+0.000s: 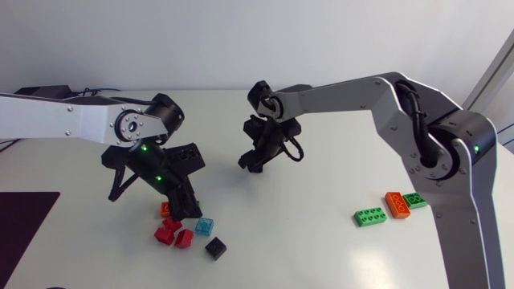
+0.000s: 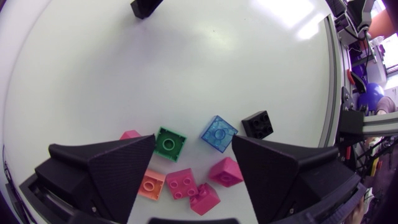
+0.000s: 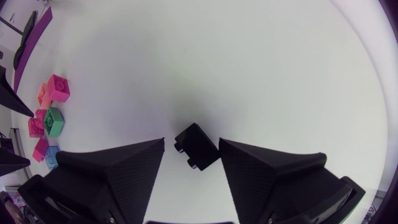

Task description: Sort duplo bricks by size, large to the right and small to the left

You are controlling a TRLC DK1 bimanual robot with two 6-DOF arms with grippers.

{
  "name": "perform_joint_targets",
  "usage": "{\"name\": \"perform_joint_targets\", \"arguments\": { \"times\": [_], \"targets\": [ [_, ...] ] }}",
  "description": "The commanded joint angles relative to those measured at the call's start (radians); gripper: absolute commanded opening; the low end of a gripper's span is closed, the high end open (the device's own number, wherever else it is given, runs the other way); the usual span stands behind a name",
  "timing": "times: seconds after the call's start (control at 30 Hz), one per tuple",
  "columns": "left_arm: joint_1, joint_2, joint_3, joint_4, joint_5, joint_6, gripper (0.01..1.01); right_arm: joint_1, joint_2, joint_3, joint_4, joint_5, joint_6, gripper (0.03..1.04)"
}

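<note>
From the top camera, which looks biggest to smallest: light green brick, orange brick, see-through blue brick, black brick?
1. light green brick and orange brick, too alike to rank.
2. blue brick and black brick, also alike.

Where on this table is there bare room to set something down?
The widest bare stretch of white table lies between the small black plastic brick and the long green plastic brick. It is crowded under the left pincer, among the cluster of small bricks, and around the long orange brick.
</note>
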State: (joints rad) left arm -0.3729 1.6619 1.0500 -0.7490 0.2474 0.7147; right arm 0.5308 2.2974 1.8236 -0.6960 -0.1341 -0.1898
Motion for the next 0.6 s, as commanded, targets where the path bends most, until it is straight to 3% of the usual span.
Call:
{"name": "perform_joint_targets", "arguments": {
  "times": [0.0,0.13,0.3,0.57],
  "targets": [
    [0.005,-0.039,0.008,-0.013,0.006,0.012,0.974,0.011,0.039,0.011,0.012,0.011,0.024,0.38],
    [0.022,-0.082,0.010,-0.013,0.006,0.009,0.974,0.017,0.048,0.000,0.024,0.011,0.023,0.16],
    [0.060,-0.125,0.010,-0.018,0.007,0.012,0.974,0.043,-0.012,-0.087,0.038,-0.002,0.012,0.15],
    [0.132,-0.214,-0.001,-0.041,0.033,0.025,0.975,0.193,-0.217,-0.330,0.058,-0.075,0.007,0.15]
  ]
}}
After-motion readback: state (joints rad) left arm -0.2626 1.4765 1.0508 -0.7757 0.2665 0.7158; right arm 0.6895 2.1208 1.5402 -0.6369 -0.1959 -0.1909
